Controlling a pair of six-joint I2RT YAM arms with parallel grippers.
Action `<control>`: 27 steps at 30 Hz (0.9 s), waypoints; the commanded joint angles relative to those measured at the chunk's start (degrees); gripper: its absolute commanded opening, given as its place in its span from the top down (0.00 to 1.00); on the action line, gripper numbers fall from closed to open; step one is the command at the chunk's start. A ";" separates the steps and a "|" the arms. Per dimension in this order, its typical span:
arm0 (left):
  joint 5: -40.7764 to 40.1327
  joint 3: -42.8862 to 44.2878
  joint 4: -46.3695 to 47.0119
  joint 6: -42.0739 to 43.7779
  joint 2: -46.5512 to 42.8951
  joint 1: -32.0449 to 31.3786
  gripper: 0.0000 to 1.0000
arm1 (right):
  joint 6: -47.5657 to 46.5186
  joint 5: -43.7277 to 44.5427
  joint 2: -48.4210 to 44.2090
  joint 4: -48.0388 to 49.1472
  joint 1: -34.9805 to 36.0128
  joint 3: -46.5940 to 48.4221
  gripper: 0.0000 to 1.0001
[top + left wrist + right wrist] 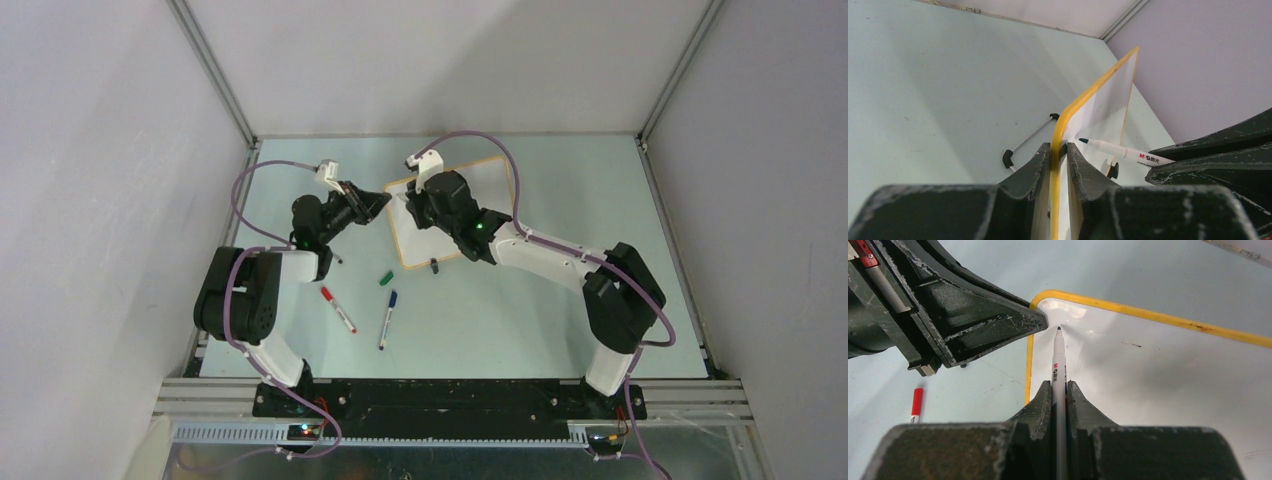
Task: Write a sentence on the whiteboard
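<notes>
left tool (1059,150) pinches whiteboard (1098,107) rim | right tool (1059,387) clamps marker (1058,355), tip near whiteboard | press too hard and your whiteboard may twist loose

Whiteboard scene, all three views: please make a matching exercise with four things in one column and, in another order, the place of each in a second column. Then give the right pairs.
Things
1. whiteboard
2. dark-tipped marker
3. red marker
4. green cap

Places
A. loose on the table, left of the blue marker
B. between the fingers of the right gripper
C. edge clamped by the left gripper
D. loose on the table, between the whiteboard and the blue marker

Pairs: 1-C, 2-B, 3-A, 4-D
</notes>
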 commanded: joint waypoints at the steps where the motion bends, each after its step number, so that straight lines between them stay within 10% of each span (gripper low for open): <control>1: -0.40 -0.47 2.59 1.57 -2.44 -0.38 0.79 | -0.64 1.73 1.40 1.11 0.29 3.78 1.00; 27: -0.36 -0.48 2.63 1.66 -2.36 -0.44 0.79 | -1.60 5.60 2.40 -1.19 0.30 5.06 1.00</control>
